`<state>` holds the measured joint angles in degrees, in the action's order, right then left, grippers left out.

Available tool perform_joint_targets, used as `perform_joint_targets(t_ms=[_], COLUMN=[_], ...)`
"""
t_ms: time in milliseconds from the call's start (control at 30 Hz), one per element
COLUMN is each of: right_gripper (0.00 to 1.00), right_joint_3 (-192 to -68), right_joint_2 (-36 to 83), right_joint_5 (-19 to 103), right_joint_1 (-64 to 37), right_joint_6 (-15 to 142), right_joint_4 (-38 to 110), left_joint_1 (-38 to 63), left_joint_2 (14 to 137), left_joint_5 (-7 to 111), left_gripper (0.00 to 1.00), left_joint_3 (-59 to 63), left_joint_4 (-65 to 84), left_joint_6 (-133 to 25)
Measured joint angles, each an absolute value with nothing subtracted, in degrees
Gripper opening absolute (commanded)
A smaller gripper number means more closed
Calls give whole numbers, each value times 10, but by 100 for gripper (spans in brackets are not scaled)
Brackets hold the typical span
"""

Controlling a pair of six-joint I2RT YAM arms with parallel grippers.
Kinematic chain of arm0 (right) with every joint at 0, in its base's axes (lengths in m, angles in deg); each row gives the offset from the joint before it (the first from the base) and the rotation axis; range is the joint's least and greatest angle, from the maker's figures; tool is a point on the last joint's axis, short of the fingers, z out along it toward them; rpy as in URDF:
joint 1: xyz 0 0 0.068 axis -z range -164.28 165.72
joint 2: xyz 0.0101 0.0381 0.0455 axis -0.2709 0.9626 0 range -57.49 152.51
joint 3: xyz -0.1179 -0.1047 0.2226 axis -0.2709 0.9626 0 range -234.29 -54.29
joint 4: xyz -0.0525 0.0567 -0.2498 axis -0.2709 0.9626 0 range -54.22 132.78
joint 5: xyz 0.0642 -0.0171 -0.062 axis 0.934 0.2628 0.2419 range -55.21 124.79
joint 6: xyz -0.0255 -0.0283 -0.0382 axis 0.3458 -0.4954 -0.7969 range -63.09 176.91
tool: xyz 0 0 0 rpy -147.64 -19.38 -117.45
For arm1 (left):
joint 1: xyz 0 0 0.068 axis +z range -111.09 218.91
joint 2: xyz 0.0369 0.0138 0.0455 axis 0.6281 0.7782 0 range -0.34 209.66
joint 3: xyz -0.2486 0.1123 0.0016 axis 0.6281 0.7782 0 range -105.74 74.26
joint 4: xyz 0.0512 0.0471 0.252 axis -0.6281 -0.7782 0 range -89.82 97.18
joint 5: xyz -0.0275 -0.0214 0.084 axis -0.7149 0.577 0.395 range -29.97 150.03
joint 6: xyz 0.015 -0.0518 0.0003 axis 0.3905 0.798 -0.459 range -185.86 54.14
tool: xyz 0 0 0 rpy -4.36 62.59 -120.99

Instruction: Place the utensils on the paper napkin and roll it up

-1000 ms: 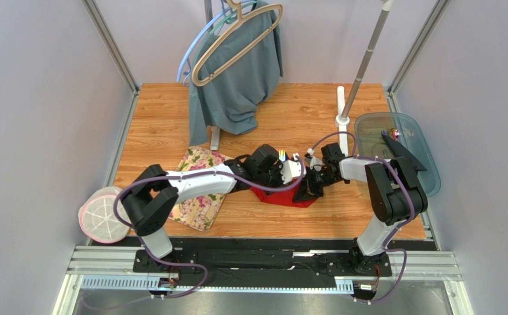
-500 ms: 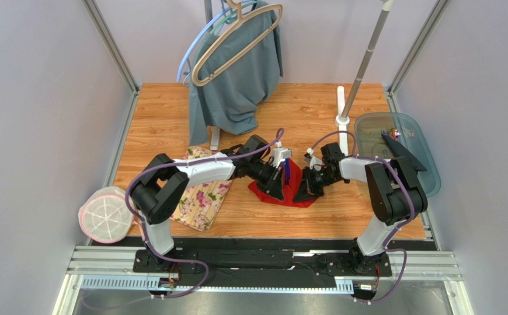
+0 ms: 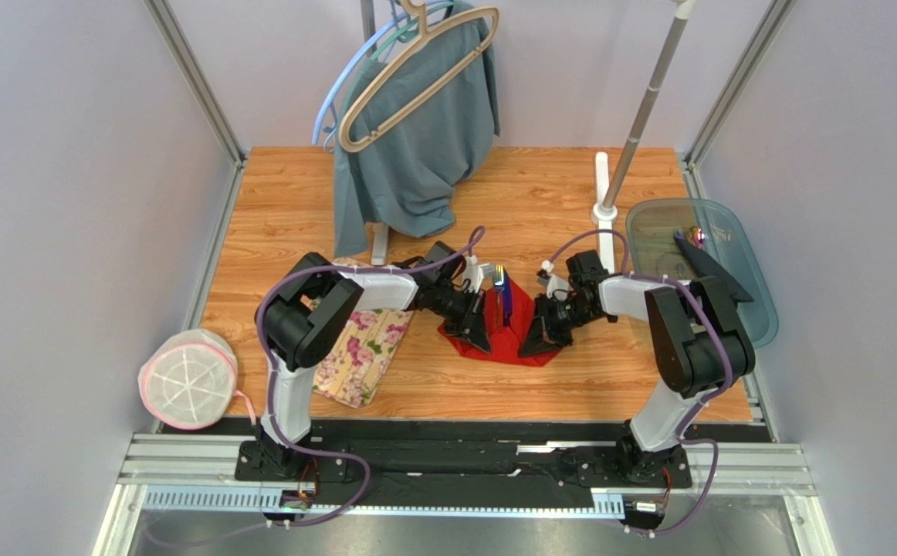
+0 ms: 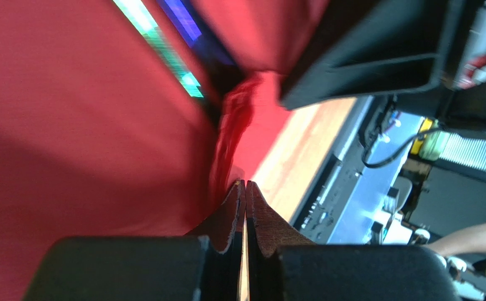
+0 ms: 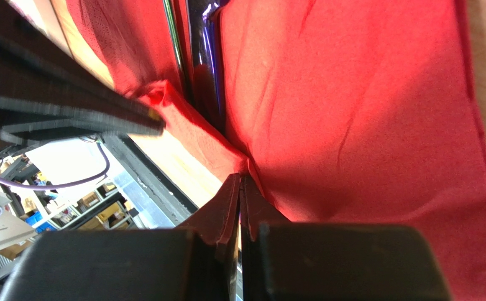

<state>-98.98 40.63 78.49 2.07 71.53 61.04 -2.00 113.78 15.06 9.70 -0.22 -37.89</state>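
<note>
Obs. Both tools are down at the near edge of the paper napkin (image 3: 509, 345), which lies on the surface (image 3: 558, 197) just right of the floral cloth (image 3: 360, 353).

Left tool (image 3: 476, 337): clenched. In its wrist view the fingers (image 4: 230, 216) meet with no gap, and a ridge of red paper runs up into their tips, so I read it as nipping the napkin's near edge on the side toward the floral cloth.

Right tool (image 3: 531, 343): clenched as well. Its wrist view shows the napkin (image 5: 352, 94) gathered to a point exactly where the fingers (image 5: 223, 210) close. It is grasping the near edge on the side away from the floral cloth.

Utensils (image 3: 500, 295): lying in the napkin's central crease, lengthwise, pointing away from the arm bases. Blue, green and yellow are visible from above. In the wrist views they sit in the trough beyond each tool's tips, apart from the fingers.

Judgement on the hold: two pinches on one edge, one either side of the utensils, lift that edge evenly, so the paper can be turned over the bundle without the cutlery sliding out sideways. The placing step looks done; the rolling is at its start. The paper is thin, and uneven pull between the tools could tear it.
</note>
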Motion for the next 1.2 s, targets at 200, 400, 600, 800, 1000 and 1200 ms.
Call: perform_joint_targets(t_ms=[200, 400, 600, 800, 1000, 1200], right_gripper=[5, 11, 10, 9, 8, 7], right_joint_3=[-995, -999, -1001, -1012, -1012, -1018], right_joint_2=[406, 391, 358, 394, 424, 435], right_joint_5=[779, 778, 784, 781, 784, 797], right_joint_1=[21, 15, -16, -25, -9, -6], right_joint_6=[707, 686, 679, 677, 675, 675], right_joint_4=[621, 651, 658, 657, 661, 667], left_joint_1=[-10, -10, -10, -10, -8, -7], left_joint_2=[1152, 1153, 1153, 1153, 1153, 1139], left_joint_5=[158, 158, 158, 159, 156, 141], left_gripper=[0, 0, 0, 0, 0, 3], left_joint_3=[97, 97, 97, 96, 99, 139], left_joint_4=[-7, -7, -8, -9, -1, 66], left_joint_6=[-379, -378, -378, -378, -375, -346])
